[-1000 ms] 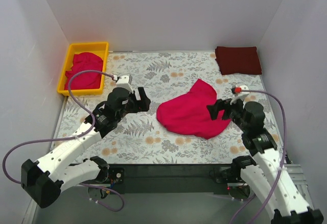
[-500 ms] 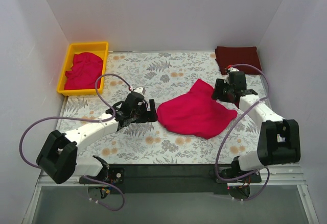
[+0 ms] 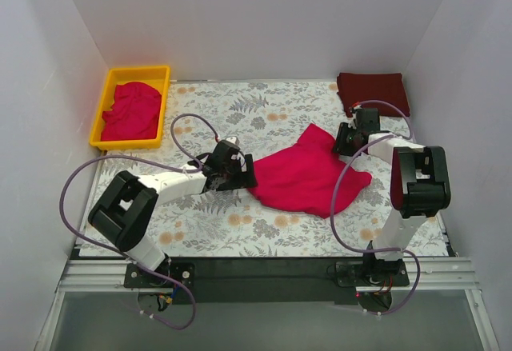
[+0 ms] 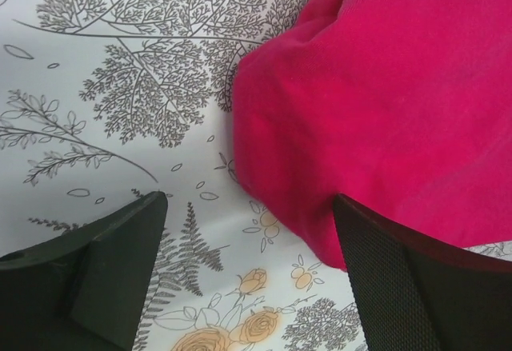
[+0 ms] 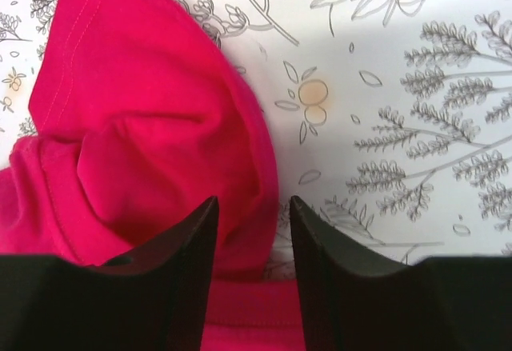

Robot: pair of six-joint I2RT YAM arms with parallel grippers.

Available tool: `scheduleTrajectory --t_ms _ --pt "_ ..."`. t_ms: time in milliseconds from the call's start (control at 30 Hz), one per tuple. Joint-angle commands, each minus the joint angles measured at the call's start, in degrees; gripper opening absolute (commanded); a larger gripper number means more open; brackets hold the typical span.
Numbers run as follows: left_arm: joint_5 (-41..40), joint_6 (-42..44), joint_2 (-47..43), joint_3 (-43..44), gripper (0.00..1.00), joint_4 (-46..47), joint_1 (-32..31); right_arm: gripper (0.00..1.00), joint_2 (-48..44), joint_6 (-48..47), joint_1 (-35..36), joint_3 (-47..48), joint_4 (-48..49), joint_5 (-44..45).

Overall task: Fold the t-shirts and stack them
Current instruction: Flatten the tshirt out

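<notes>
Gaping wide and empty at the left pincer (image 4: 248, 199), shirt (image 4: 384, 103) edge between its tips; narrowly parted at the right pincer (image 5: 253, 203), straddling a fold.

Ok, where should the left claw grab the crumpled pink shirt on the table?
The pink shirt: its rounded left edge lies flat inside the open left claw. Come low from the left, where that edge faces the fingers.

Left claw (image 4: 248, 201) spread wide, straddling pink t-shirt (image 4: 384, 103) edge.
</notes>
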Motion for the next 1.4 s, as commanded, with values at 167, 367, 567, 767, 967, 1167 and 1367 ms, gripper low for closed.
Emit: scheduleTrajectory --t_ms 167,367,567,767,967,1167,1367 --pt "-2.7 -2.2 3.6 2.1 0.2 3.1 -0.1 0.01 1.5 -1.0 -0.4 4.4 4.0 -0.5" --pt "-19.5 0.5 -3.6 3.1 0.0 -4.6 1.7 0.01 -11.7 -3.9 -0.5 4.1 3.9 7.8" --pt "-30.1 7.6 -17.4 4.9 0.0 -7.7 4.6 0.01 -27.9 -6.4 -0.5 1.6 5.4 13.4" --pt "-34.3 8.2 -25.6 4.4 0.0 -10.1 4.7 0.01 -37.1 -5.1 -0.7 -4.3 5.4 11.1" --pt "-29.8 1.4 -32.1 -3.5 0.0 -13.0 4.7 0.01 -41.6 -1.9 -0.7 -11.8 4.0 8.3" --pt "-31.6 -1.2 -38.2 -5.1 0.0 -16.5 4.6 0.01 -44.4 -1.8 -0.7 -11.3 1.3 7.7" --pt "-33.9 6.2 -44.6 6.8 0.0 -18.9 4.7 0.01 -40.6 1.5 0.6 -10.2 1.0 -6.4"
